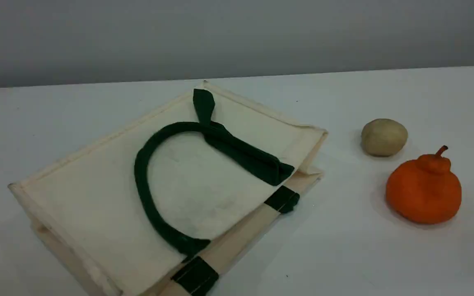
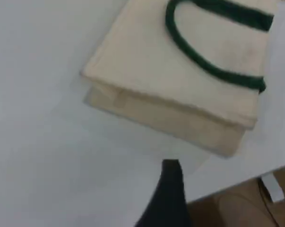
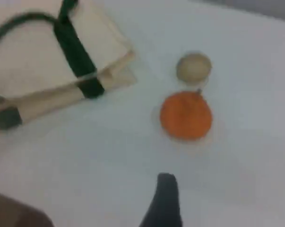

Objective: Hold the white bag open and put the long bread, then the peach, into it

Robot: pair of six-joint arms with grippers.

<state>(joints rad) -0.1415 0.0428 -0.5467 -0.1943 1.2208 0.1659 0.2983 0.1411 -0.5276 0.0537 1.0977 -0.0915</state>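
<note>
A: Where is the bag [image 1: 97, 197]?
B: Flat on the table [image 1: 364, 255], strap [image 1: 146, 181] on top, mouth shut. Potato [image 1: 384, 137] and orange fruit [image 1: 424, 191] lie right of it.
A: Grippers?
B: Mine both hang open, empty; bread, peach unseen.

White bag [image 1: 97, 193]: cream-white canvas, plain, no print; side panel slightly darker beige. Strap handle [image 1: 146, 193] dark green, w/ dark green patches [image 1: 196, 275] at attach pts. Round lump [image 1: 384, 137]: dull beige/tan, plain. Stemmed fruit [image 1: 424, 191]: bright orange, stem reddish-brown. Table [image 1: 344, 246] white w/ faint bluish tint, few tiny dark specks. Wall [image 1: 237, 37] flat grey. Fingertips in both wrist views black.
</note>
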